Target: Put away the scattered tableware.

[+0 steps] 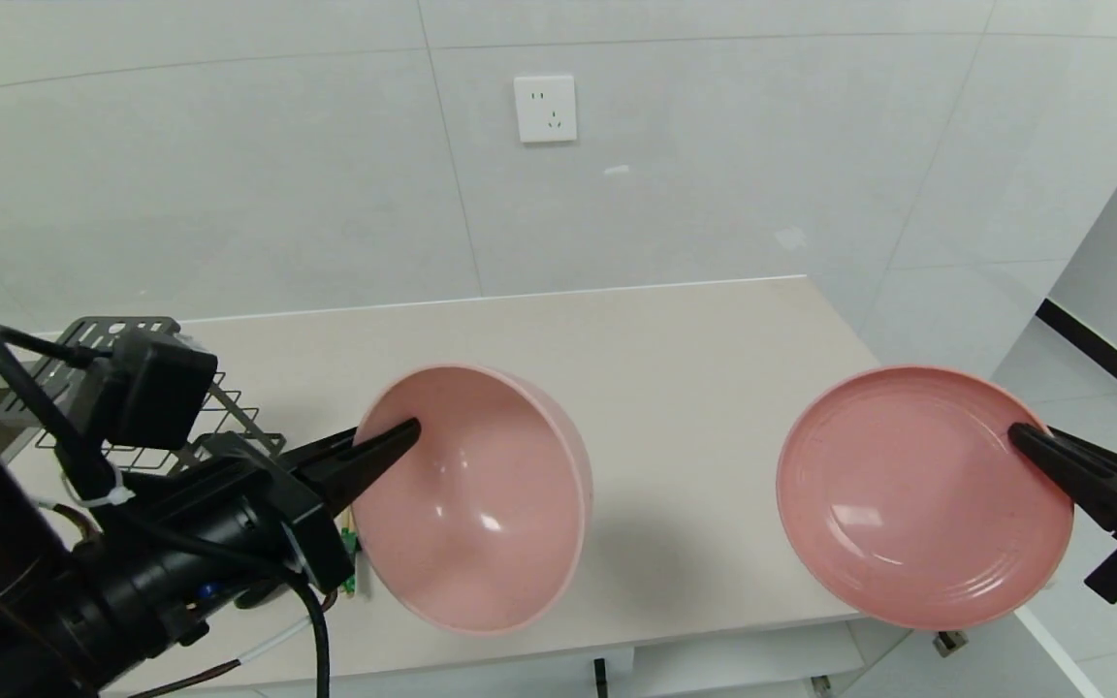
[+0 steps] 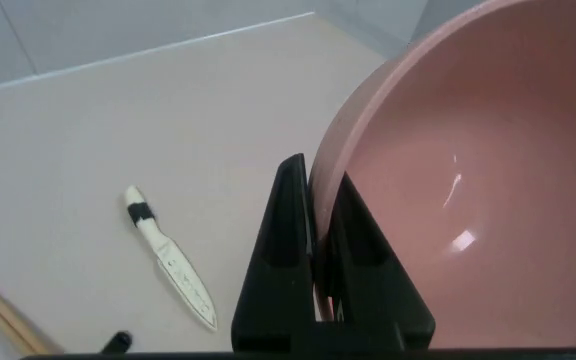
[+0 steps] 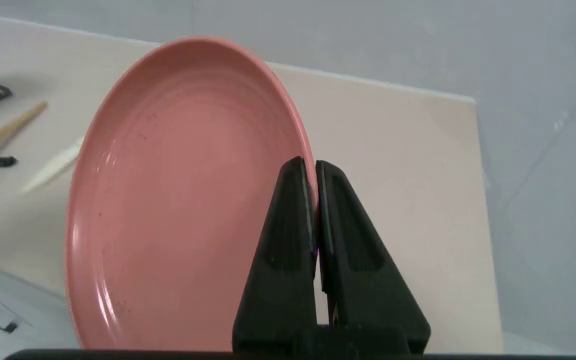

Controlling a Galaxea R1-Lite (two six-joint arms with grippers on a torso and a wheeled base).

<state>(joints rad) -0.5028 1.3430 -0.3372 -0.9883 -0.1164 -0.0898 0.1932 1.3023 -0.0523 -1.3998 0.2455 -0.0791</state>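
A pale surface [image 1: 694, 388] runs along a tiled wall with a socket [image 1: 545, 109]. The left pincer [image 1: 408, 429] is clamped on the rim of a pink bowl [image 1: 481, 514], held tilted above the surface. The right pincer [image 1: 1019, 434] grips the rim of a pink plate [image 1: 908, 494], tilted at the surface's right edge. A small white knife [image 2: 171, 262] lies flat below the bowl.

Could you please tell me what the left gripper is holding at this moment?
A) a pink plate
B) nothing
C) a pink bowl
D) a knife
C: the left gripper is shut on the rim of the pink bowl, while the right gripper holds the pink plate.
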